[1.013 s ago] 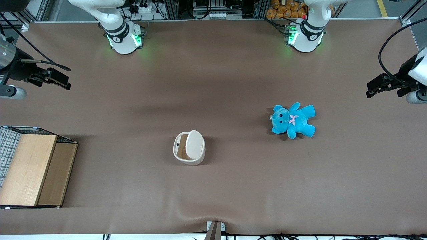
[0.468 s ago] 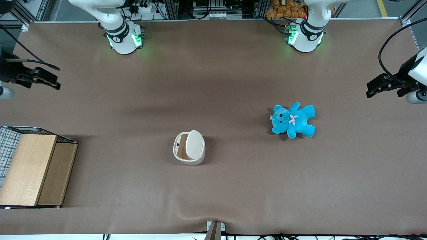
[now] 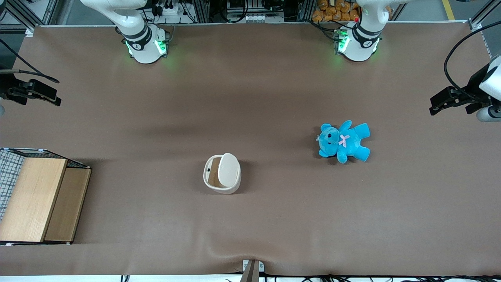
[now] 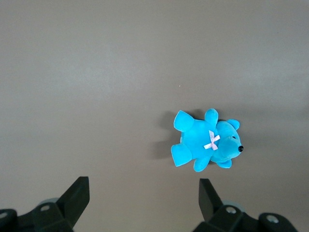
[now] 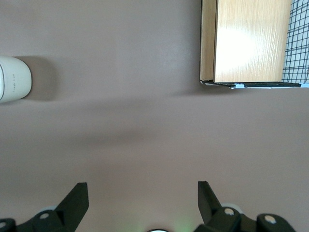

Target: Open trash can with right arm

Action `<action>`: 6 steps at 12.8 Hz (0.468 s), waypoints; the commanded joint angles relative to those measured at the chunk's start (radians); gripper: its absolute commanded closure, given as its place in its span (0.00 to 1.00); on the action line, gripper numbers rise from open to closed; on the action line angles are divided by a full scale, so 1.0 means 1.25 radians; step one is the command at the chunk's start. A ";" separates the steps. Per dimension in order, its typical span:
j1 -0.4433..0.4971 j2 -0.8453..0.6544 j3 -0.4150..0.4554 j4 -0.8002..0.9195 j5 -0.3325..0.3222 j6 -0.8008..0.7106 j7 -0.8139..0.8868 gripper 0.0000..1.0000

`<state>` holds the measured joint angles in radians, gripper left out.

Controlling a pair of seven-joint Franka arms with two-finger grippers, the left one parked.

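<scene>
At the left edge of the front view our hand [image 3: 39, 94] waits, fingers wide, holding nothing; the trash can [image 3: 222, 173] already shows its brown inside, so nothing seems left.

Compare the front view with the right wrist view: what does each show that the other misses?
Only the front view shows the blue plush teddy, both arm bases and the tilted lid of the cream-white plastic trash can, brown inside exposed. Only the right wrist view shows the black two-finger gripper up close, open above bare tabletop. Both show the trash can and the wooden box with wire mesh.
</scene>
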<state>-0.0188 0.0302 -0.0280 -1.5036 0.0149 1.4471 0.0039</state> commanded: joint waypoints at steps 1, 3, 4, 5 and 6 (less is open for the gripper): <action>-0.003 0.008 0.000 0.017 -0.006 -0.005 -0.017 0.00; -0.001 0.008 0.000 0.019 -0.007 -0.005 -0.015 0.00; 0.003 0.009 0.000 0.019 -0.007 -0.007 -0.017 0.00; 0.005 0.009 0.000 0.019 -0.011 -0.007 -0.018 0.00; 0.005 0.009 0.000 0.020 -0.013 -0.007 -0.017 0.00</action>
<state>-0.0173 0.0305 -0.0272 -1.5035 0.0149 1.4471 -0.0050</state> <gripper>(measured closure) 0.000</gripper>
